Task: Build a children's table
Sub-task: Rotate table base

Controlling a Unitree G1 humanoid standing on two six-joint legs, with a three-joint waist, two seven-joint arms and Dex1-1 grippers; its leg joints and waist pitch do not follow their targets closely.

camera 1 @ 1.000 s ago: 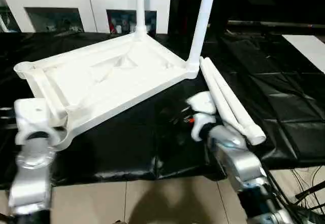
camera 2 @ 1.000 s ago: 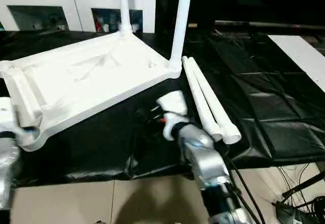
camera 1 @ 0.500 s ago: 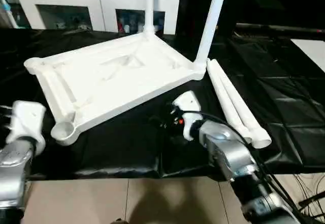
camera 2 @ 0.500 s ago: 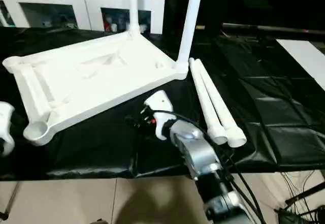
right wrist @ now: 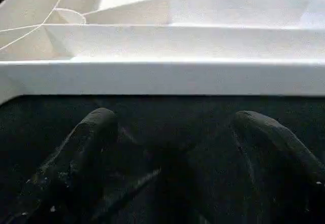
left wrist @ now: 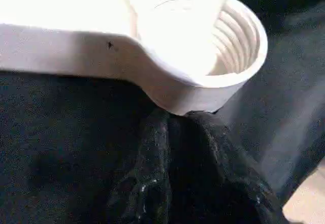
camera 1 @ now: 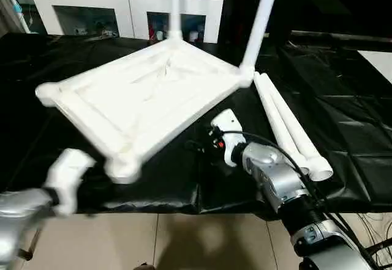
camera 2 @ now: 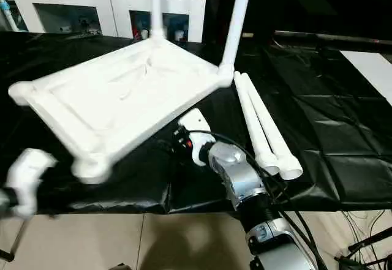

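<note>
The children's table's white tabletop (camera 1: 147,92) lies upside down on a black sheet, ribbed underside up. Two legs (camera 1: 260,22) stand in its far corners. Two loose legs (camera 1: 288,123) lie side by side just right of it. My left gripper (left wrist: 170,153) sits close under the empty threaded corner socket (left wrist: 213,36) at the near left, fingers together with nothing between them. My right gripper (right wrist: 167,148) is open, its fingers (right wrist: 91,132) spread wide on the sheet just short of the tabletop's near long edge (right wrist: 162,76), also seen at the right gripper (camera 1: 207,144).
A white cabinet with glass doors (camera 1: 128,7) stands behind the work. The black sheet (camera 1: 343,117) covers the platform, which ends at tiled floor (camera 1: 184,239) in front of me. A white panel (camera 1: 380,59) lies far right. Cables (camera 1: 373,245) trail at lower right.
My left arm has moved down and sideways, close under the near-left corner. The tabletop's near corner looks swung rightward and blurred. The camera has shifted too. My right gripper stays by the near edge.
</note>
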